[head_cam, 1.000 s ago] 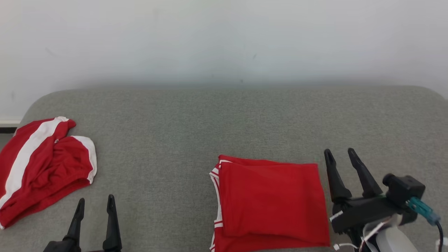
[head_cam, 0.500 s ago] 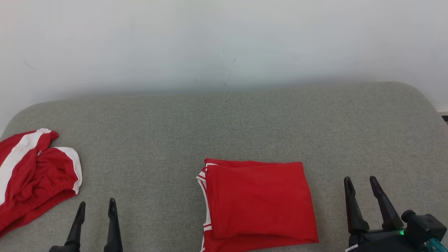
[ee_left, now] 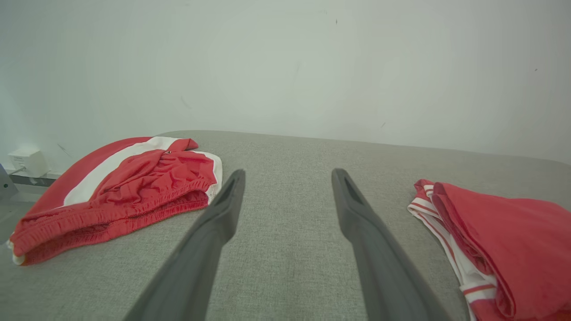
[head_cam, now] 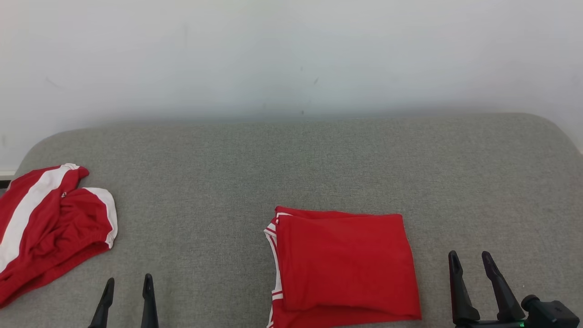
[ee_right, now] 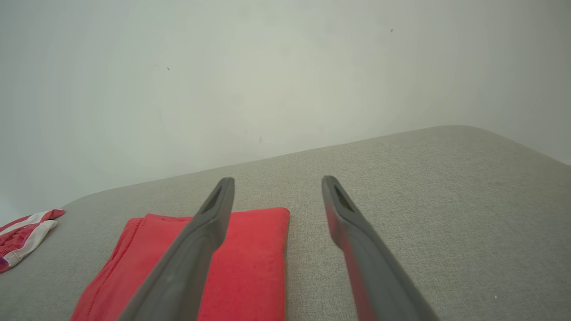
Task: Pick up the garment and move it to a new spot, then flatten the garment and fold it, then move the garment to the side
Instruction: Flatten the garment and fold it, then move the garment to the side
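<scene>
Two tools open, empty: left tool, right tool. Garment folded on grey cushion (fold looks finished); move aside remains.

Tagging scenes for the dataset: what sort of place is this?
Probably an indoor room set up for clothes folding, home-like or a lab mock-up. A grey upholstered surface, like a bed or sofa, sits against a plain white wall, with a folded red garment and a crumpled red-and-white garment lying on it.
</scene>
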{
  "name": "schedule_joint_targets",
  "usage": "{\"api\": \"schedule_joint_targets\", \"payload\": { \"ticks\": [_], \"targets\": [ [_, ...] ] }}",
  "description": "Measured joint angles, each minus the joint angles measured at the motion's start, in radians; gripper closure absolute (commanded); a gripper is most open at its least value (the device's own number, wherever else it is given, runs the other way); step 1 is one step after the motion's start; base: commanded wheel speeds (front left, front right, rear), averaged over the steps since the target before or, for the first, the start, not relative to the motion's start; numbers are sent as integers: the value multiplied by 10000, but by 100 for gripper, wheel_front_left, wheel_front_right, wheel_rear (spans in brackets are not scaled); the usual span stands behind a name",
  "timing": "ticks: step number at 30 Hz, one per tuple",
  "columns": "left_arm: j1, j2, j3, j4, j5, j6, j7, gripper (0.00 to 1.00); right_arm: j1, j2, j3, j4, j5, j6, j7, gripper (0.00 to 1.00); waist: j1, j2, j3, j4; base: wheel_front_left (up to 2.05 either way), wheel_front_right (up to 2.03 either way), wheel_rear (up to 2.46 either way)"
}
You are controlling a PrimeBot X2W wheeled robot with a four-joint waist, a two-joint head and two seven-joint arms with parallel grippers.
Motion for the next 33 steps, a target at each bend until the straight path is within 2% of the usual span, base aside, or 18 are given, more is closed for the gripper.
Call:
{"api": "schedule_joint_targets", "payload": {
  "ticks": [13,33],
  "targets": [
    [195,255,-171,-466,-453,-73,412,0,119,73,-63,-33,-123,0,92,0,0,0,-30,162,0,0,0],
    [275,368,-336,-458,-466,113,426,0,102,52,-17,67,-368,0,339,0,0,0,-56,178,0,0,0]
  ]
}}
